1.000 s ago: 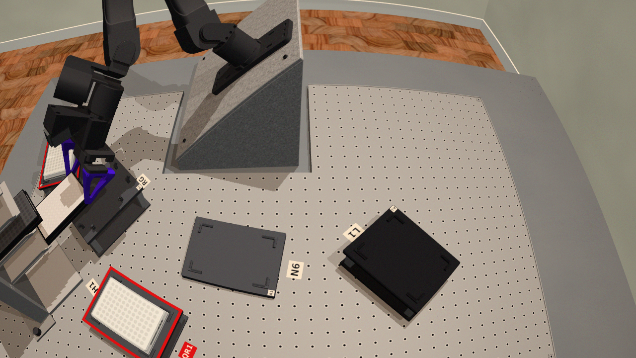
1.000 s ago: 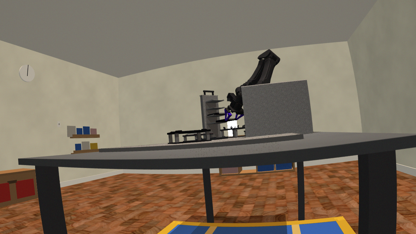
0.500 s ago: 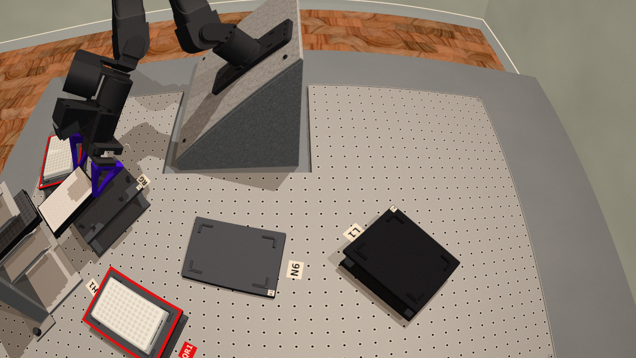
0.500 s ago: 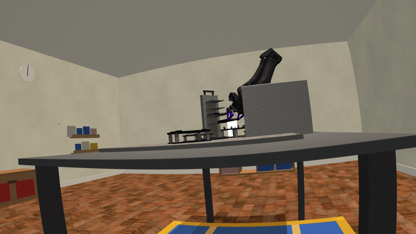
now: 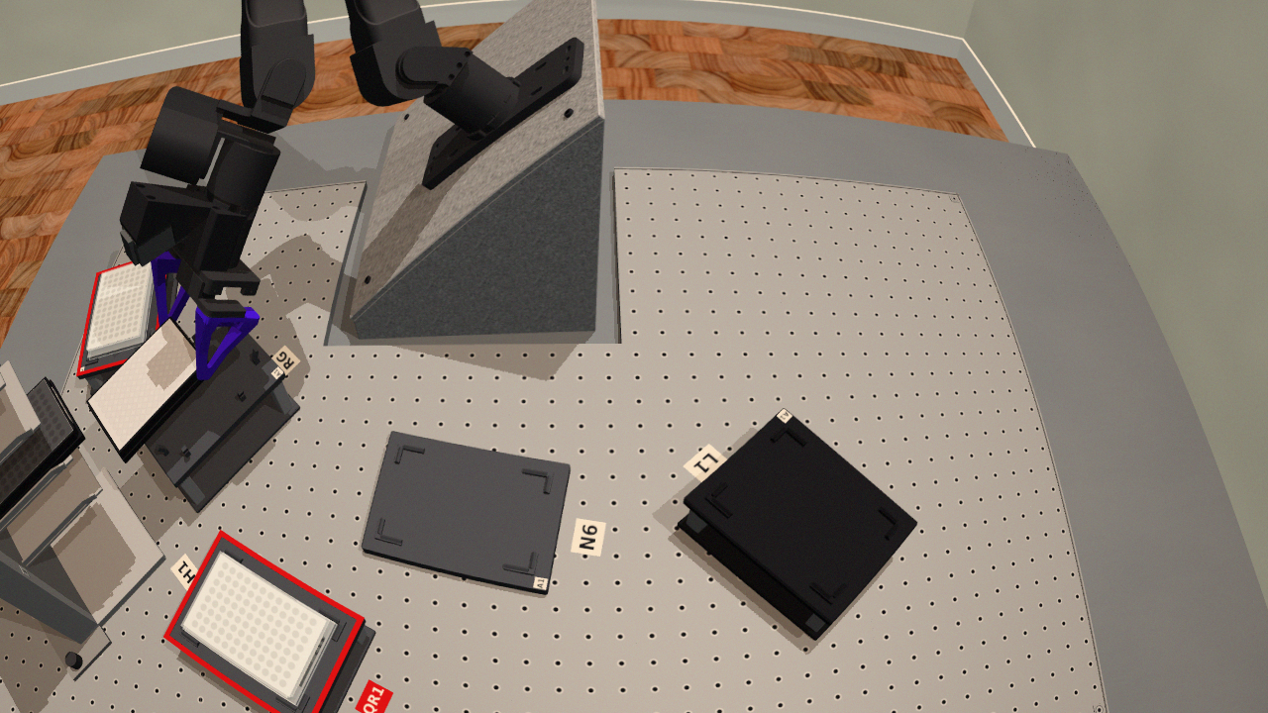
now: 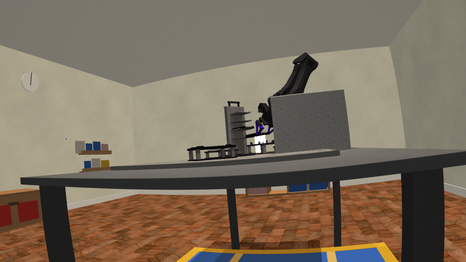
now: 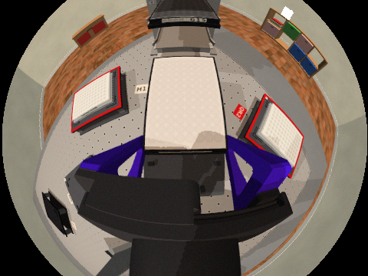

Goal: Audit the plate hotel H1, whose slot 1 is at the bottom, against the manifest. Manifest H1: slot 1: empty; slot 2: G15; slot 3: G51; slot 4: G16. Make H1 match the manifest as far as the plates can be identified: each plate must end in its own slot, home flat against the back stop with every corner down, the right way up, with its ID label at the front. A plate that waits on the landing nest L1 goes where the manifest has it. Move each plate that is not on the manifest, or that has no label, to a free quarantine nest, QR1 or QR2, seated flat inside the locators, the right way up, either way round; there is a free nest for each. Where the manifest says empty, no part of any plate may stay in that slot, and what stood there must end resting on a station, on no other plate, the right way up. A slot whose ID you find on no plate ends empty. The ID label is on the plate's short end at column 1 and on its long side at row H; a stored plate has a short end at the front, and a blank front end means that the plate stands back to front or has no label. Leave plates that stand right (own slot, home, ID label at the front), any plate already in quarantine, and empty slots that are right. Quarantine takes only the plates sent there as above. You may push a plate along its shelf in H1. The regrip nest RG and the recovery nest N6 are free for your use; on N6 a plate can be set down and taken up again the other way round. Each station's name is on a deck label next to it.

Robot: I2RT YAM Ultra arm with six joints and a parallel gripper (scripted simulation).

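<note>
My gripper (image 5: 185, 344) (image 7: 185, 143) is shut on a white-topped plate (image 5: 133, 398) (image 7: 184, 100) with dark sides, held level between H1 and RG, above the deck. I read no label on its near end in the wrist view; the face of its far end is hidden. A dark plate labelled G15 (image 7: 184, 24) (image 5: 44, 434) stands in H1, label at the front; I cannot tell its slot number. The shelf (image 7: 185, 38) below it is bare. White plates sit in QR1 (image 5: 257, 620) (image 7: 93, 96) and QR2 (image 5: 119, 310) (image 7: 281, 132).
RG (image 5: 221, 407) (image 7: 180, 169) lies partly under the held plate and is empty. N6 (image 5: 465, 509) and L1 (image 5: 797, 523) (image 7: 57, 212) are empty. The hotel H1 (image 6: 230, 127) stands in front of the gripper with its shelves jutting out. The arm's wedge-shaped base (image 5: 496, 230) stands behind RG.
</note>
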